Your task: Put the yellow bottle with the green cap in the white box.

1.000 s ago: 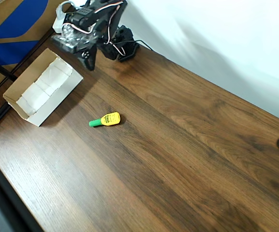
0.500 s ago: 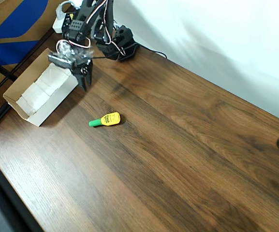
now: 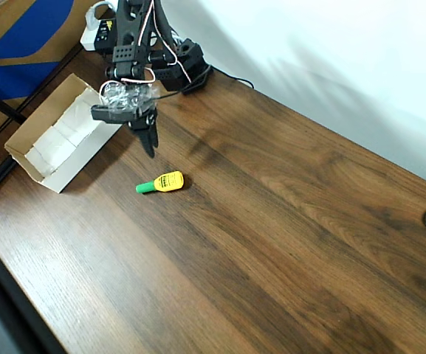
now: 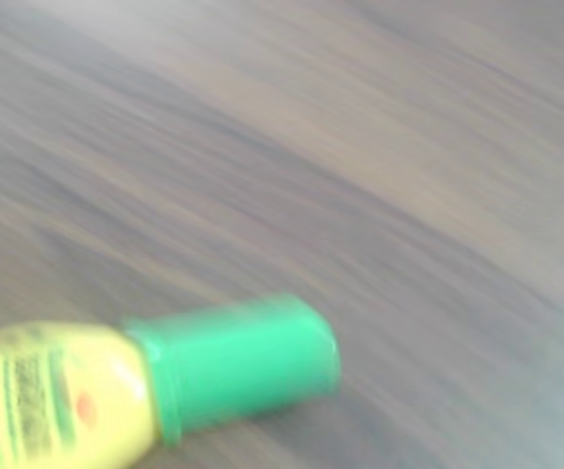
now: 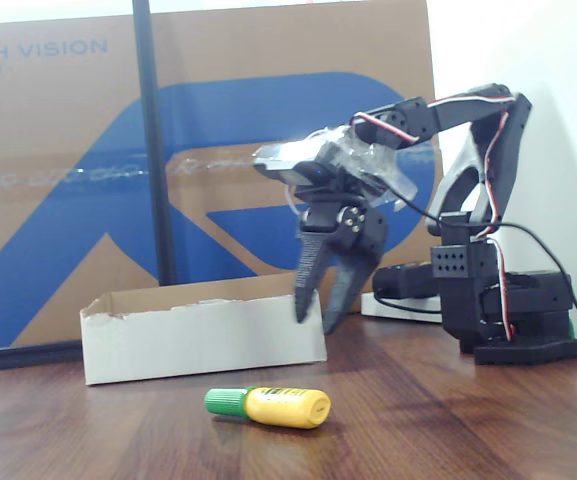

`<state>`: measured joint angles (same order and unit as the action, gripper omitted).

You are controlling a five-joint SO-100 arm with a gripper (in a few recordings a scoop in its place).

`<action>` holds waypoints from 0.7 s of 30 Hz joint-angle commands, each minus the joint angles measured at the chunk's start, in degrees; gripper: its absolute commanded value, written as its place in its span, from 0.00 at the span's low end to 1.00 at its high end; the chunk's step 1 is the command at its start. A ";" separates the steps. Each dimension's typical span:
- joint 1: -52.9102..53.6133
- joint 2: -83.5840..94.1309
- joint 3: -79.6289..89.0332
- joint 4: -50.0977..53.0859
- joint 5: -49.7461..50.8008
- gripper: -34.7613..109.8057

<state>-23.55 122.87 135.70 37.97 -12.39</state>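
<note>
So the yellow bottle with the green cap (image 3: 161, 182) is lying on its side on the wooden bench (image 3: 272, 221), out in the open, not touching anything. The pincer (image 5: 316, 310) hangs above the bench with its two dark fingers pointing down and spread a bit apart, nothing between them. In the overhead view the pincer (image 3: 148, 142) is up-picture and slightly left of the bottle, near it but with bare wood between. In the fixed view the fingertips sit above the bottle (image 5: 270, 406), clearly off it.

The bottle itself is a squat little thing: yellow body, dark print on a label, bright green cap. In the overhead view the cap points left and a bit down. The wrist view is pretty blurry, but you can see the green cap (image 4: 233, 363) sticking out to the right from the yellow body in the lower left corner.

The white box (image 3: 28, 144) sits at the left of the bench in the overhead view, open top, tan edges, white inside. The bottle lies to its right, apart from it.
</note>
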 commanded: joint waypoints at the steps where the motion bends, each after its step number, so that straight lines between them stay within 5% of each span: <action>1: 0.70 -1.58 -3.60 -2.11 -0.18 0.36; 11: 4.75 -13.01 -6.59 -7.73 -4.75 0.40; 21: 0.70 -16.79 -16.52 -2.55 2.55 0.43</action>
<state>-20.83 105.03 124.45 33.66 -10.46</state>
